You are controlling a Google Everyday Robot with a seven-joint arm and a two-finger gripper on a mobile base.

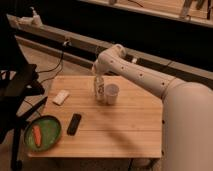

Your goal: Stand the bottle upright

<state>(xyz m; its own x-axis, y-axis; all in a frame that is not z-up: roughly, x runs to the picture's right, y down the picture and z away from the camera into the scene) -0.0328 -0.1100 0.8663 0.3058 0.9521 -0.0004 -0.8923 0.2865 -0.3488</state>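
Observation:
A white bottle (pixel 99 89) with a dark label stands about upright near the back middle of the wooden table (pixel 117 125). My gripper (pixel 97 74) is right above it, at the bottle's top, on the end of the white arm (pixel 145 75) that reaches in from the right. A white cup (pixel 112 93) stands touching or just beside the bottle on its right.
A white napkin or packet (pixel 60 97) lies at the table's left. A black flat device (pixel 74 123) lies toward the front left. A green plate (pixel 48 129) with a carrot (pixel 37 135) sits at the front left corner. A dark chair (pixel 17 90) stands left of the table.

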